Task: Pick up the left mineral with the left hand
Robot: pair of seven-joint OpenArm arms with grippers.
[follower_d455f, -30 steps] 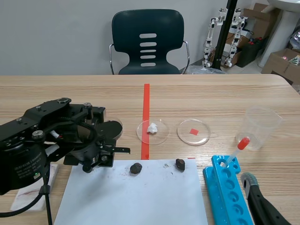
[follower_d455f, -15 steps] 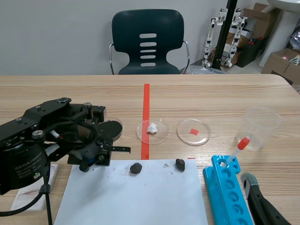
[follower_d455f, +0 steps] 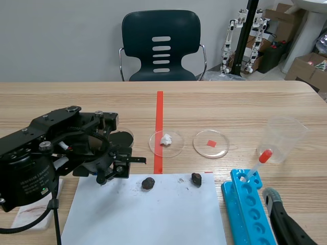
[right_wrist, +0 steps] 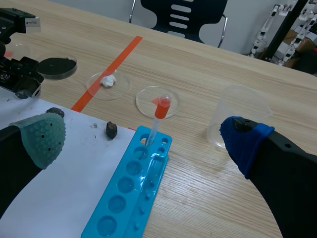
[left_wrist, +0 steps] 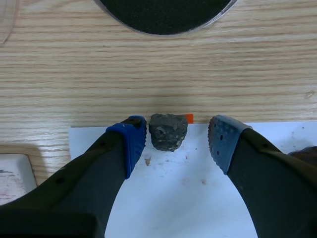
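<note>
The left mineral (follower_d455f: 148, 183), a dark rough lump, lies on the far edge of a white paper sheet (follower_d455f: 145, 214), well left of the red tape line. My left gripper (follower_d455f: 122, 167) sits right over it and is open. In the left wrist view the mineral (left_wrist: 168, 131) lies between the fingertips of that gripper (left_wrist: 177, 139), close to the blue pad (left_wrist: 134, 139) and apart from the other. A second dark mineral (follower_d455f: 196, 178) lies further right on the sheet. My right gripper (right_wrist: 143, 138) stands open at the near right with nothing in it.
Beyond the sheet stand a black-filled petri dish (follower_d455f: 120, 139), a dish with a white lump (follower_d455f: 166, 142) and a dish with a red square (follower_d455f: 211, 143). At the right are a clear cup (follower_d455f: 283, 138) and a blue well tray (follower_d455f: 249, 206) with a pipette (follower_d455f: 258, 163).
My left gripper has shifted a little to the right. The minerals and the right arm have stayed in place.
</note>
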